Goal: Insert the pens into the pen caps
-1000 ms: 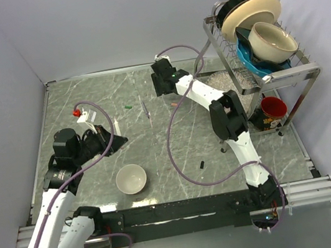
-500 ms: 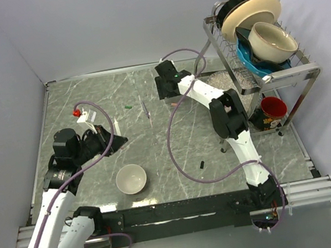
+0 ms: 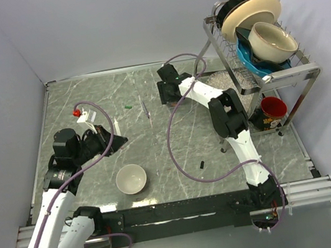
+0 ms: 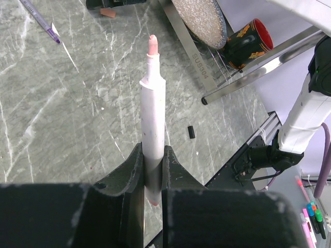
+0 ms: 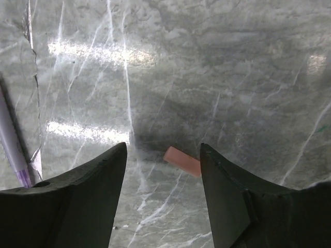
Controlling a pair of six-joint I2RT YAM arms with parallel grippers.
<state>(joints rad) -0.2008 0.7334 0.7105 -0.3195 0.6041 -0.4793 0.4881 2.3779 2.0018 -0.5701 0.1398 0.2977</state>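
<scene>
My left gripper (image 3: 112, 135) (image 4: 153, 152) is shut on a white pen (image 4: 153, 119) with a pinkish-red tip, held above the table at the left. My right gripper (image 3: 171, 98) (image 5: 163, 150) is open, low over the table at the far middle. The orange-red cap (image 5: 182, 161) lies flat between its fingers, close to the right one; it also shows in the left wrist view (image 4: 107, 12). A second pen (image 3: 145, 109) (image 5: 13, 150) with a purple tip lies left of that gripper. The green cap (image 3: 128, 106) lies further left. The black cap (image 3: 201, 165) (image 4: 191, 132) lies near the front right. More pens show off the table in the left wrist view.
A white bowl (image 3: 131, 179) stands at the near left. A dish rack (image 3: 261, 52) with plates and bowls fills the far right, and a red mug (image 3: 273, 108) stands under it. A purple cable (image 3: 176, 153) hangs from the right arm over the table.
My right gripper has come down and a little nearer, over the orange-red cap. My left arm and its pen have not moved.
</scene>
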